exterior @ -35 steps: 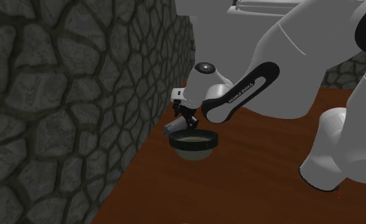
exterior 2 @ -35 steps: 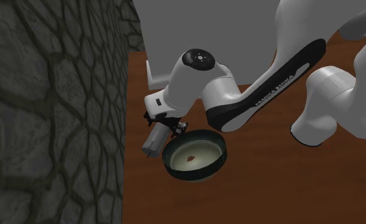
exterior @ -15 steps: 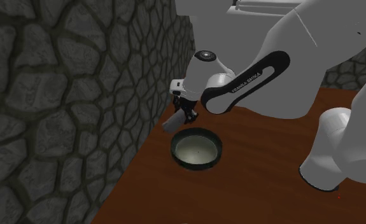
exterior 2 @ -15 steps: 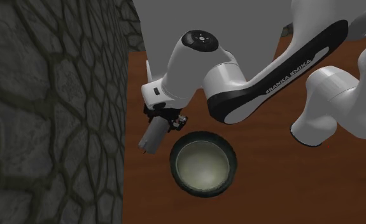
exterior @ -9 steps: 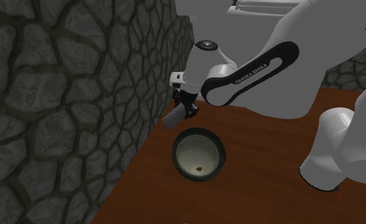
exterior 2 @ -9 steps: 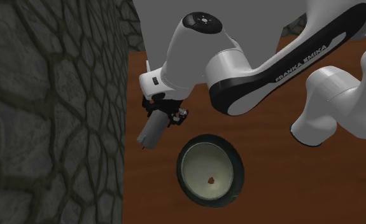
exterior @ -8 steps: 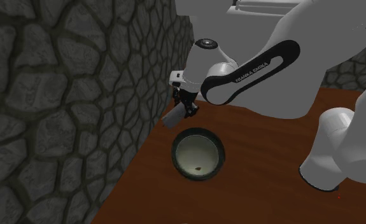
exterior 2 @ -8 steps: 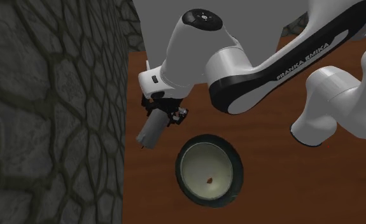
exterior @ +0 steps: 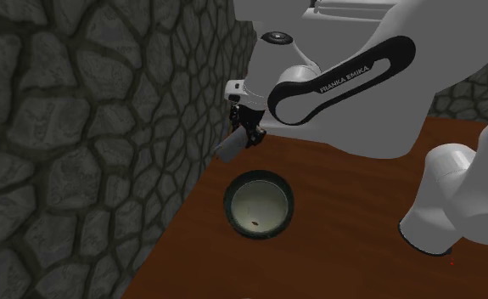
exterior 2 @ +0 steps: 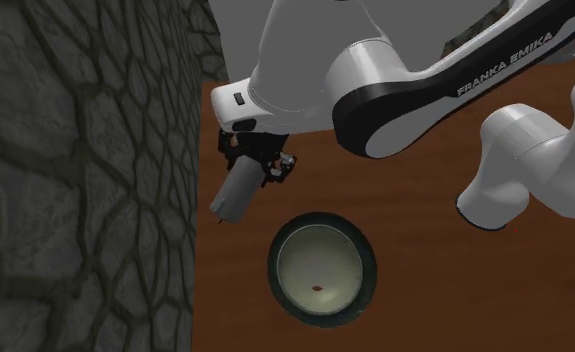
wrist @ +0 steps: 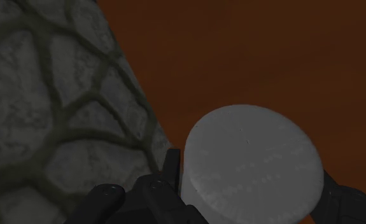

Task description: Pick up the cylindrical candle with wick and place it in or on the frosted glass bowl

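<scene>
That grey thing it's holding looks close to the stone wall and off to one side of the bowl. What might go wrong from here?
1. The candle hangs tilted in the gripper, apparently beside the bowl rather than above it. Released here, it would likely land on the table and roll.
2. Its lower end is near the stone wall; a careless swing might knock it loose.
3. It is gripped near one end, so it may slip.

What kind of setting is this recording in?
A computer-simulated scene with a robot at a table: a rough dark grey stone wall rises beside the smooth reddish-brown surface, where a dark-rimmed, pale-centred bowl sits.
</scene>
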{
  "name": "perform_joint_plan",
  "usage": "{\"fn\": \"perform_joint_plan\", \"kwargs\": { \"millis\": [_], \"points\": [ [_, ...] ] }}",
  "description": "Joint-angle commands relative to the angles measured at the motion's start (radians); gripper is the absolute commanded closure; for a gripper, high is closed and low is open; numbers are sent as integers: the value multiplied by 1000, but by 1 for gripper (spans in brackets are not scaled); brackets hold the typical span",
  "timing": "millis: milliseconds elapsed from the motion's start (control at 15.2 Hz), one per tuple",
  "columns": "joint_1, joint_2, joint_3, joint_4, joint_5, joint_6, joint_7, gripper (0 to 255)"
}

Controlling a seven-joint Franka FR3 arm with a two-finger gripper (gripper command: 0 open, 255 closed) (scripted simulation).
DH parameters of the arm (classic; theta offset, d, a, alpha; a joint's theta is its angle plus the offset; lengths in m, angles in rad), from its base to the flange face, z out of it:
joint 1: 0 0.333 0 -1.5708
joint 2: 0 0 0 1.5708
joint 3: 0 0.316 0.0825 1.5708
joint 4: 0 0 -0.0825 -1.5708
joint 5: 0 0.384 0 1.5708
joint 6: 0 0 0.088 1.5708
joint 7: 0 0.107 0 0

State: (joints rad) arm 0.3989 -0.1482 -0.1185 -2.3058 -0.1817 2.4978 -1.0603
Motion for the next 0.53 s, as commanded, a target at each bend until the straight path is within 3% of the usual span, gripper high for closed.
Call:
{"fn": "perform_joint_plan", "kwargs": {
  "millis": [0,462],
  "points": [
    [1,-11,1,18,4,-29,-5,255],
    [5,-46,3,80,15,-125,-19,255]
  ]
}}
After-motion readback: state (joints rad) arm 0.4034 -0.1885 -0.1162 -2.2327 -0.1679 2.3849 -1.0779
